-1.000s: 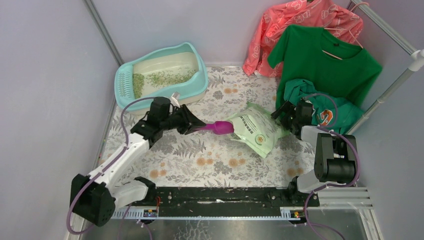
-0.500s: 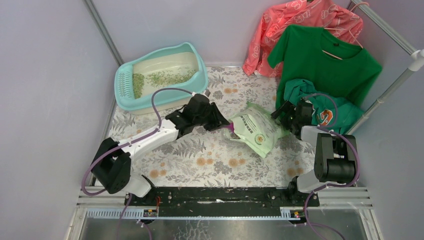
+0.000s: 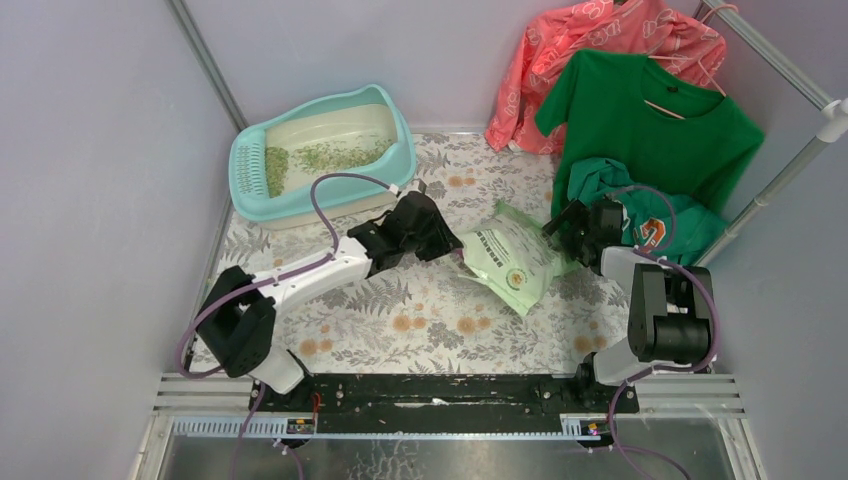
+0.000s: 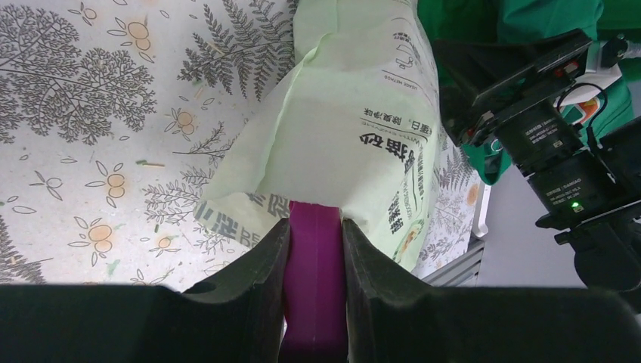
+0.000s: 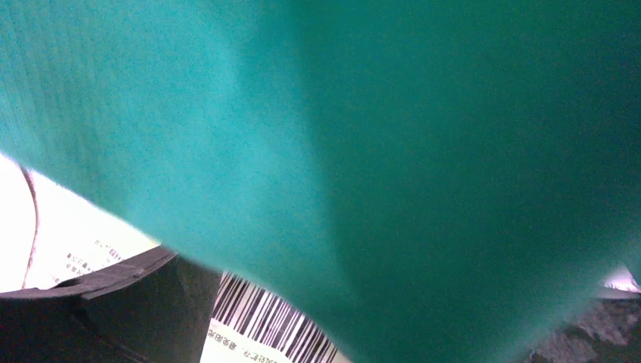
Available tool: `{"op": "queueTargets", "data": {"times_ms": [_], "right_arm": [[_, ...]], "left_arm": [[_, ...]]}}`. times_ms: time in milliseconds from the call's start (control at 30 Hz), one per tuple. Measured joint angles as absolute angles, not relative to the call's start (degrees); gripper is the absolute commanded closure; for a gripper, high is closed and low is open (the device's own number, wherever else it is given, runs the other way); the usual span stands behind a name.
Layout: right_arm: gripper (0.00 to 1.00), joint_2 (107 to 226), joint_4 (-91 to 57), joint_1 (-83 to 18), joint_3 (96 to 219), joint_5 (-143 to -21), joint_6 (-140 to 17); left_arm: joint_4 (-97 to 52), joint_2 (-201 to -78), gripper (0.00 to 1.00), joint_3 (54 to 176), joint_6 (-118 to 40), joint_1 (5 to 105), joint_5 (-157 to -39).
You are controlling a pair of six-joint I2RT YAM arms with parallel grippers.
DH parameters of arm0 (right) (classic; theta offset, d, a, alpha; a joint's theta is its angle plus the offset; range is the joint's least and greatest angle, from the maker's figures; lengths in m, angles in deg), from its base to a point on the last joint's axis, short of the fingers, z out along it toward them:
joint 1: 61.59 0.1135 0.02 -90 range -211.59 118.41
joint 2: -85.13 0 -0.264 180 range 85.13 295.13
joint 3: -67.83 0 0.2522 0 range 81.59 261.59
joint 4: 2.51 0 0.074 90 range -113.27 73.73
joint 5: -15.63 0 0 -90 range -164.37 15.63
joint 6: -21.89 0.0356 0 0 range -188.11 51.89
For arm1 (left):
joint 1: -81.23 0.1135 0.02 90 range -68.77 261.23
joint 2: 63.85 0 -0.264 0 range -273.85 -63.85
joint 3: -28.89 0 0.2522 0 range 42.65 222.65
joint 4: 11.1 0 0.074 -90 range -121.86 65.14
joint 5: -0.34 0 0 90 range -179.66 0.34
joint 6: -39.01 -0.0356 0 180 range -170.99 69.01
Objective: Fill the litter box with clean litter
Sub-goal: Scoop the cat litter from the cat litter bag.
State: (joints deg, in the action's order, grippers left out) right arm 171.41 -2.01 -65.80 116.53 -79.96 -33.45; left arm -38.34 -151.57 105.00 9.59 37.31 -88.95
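Observation:
The turquoise-rimmed litter box stands at the back left, with a layer of pale green clean litter in its cream basin. My left gripper is shut on the handle of a purple scoop. The scoop's head is hidden inside the mouth of the light green bag, which lies on the patterned table. My right gripper stands open at the bag's far right end. In its wrist view both fingers show, either side of the bag's barcode.
A teal garment hangs over the right wrist camera and fills most of that view. A green T-shirt and a coral garment hang on the rail at the back right. Grey walls close both sides.
My left arm has swung right from beside the litter box, carrying the scoop, and has pushed its head into the bag's mouth. The right arm has not moved.

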Motion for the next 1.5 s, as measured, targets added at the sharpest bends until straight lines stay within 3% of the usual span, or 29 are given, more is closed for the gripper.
{"op": "queueTargets", "data": {"times_ms": [467,1500], "right_arm": [[0.00,174.28,-2.51,-65.80,119.37,-80.07,-33.50],[0.00,174.97,-0.66,-65.95,119.35,-80.31,-33.78]], "left_arm": [[-31.58,-155.96,0.96,104.02,11.73,37.00,-90.98],[8.81,-172.20,0.98,95.17,20.17,33.57,-96.77]]}}
